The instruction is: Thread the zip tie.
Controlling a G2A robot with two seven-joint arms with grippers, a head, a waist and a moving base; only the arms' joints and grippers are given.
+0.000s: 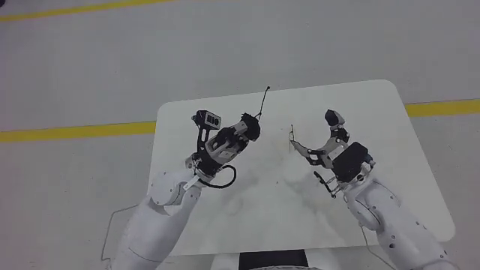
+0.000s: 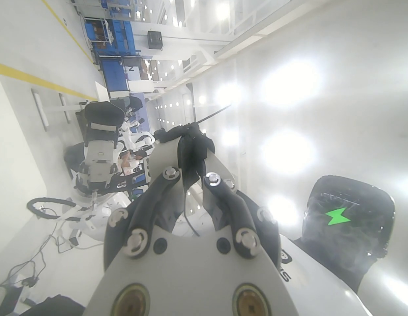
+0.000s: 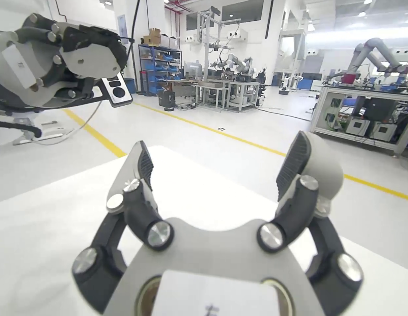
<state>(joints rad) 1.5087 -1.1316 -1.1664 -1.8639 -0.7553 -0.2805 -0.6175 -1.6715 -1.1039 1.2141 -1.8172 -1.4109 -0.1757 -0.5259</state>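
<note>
My left gripper (image 1: 250, 127) is held above the left-middle of the white table (image 1: 390, 112) and is shut on a thin black zip tie (image 1: 264, 99). The strap sticks out past the fingertips toward the table's far edge. In the left wrist view the zip tie (image 2: 213, 115) leaves the closed left gripper (image 2: 190, 138) as a straight dark strip. My right gripper (image 1: 316, 133) hangs to the right of it, open, with nothing between its fingers. In the right wrist view the right gripper (image 3: 220, 162) is spread wide, with the left gripper (image 3: 92, 47) and the zip tie (image 3: 138, 4) off to one side.
A thin dark line (image 1: 292, 138) lies on the table between the two grippers; I cannot tell whether it is a strap or a shadow. The table's far edge borders a grey floor with a yellow line (image 1: 75, 131). Workbenches (image 3: 362, 113) stand far behind.
</note>
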